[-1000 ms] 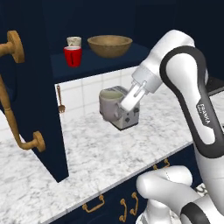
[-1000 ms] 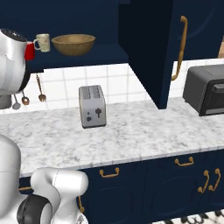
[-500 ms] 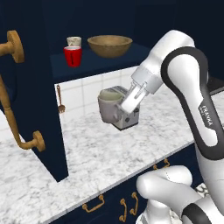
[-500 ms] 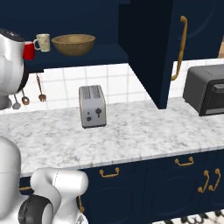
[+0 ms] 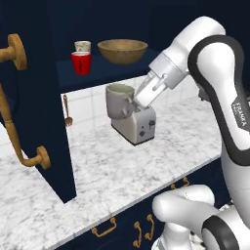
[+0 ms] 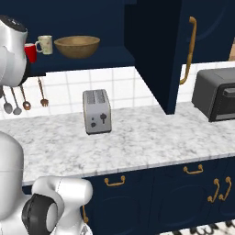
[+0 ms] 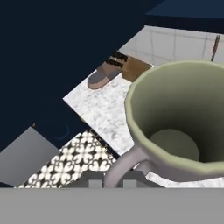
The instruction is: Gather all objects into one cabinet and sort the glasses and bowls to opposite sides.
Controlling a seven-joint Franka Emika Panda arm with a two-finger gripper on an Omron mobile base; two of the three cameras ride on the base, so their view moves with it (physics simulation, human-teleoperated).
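My gripper [image 5: 135,101] is shut on the grey cup [image 5: 119,100] and holds it upright in the air, in front of the toaster [image 5: 135,125] and just below the open cabinet's shelf [image 5: 102,71]. The hand view looks down into the grey cup [image 7: 179,118], with its handle [image 7: 126,165] toward the hand. On the shelf stand the red cup [image 5: 81,62], the cream cup [image 5: 82,46] behind it, and the wide tan wooden bowl [image 5: 122,51] to their right. The same red cup [image 6: 30,52], cream cup [image 6: 45,44] and bowl [image 6: 77,46] show in the right base view.
The navy cabinet door [image 5: 34,97] stands open at the left with its long brass handle [image 5: 14,132]. Another open door [image 6: 156,50] hangs right of the shelf. A black toaster oven [image 6: 215,94] sits on the marble counter [image 6: 137,137]. Utensils [image 6: 18,98] hang on the tiled wall.
The hand has carried the grey cup a little up and to the left, closer to the shelf's edge. Things on the shelf have not moved.
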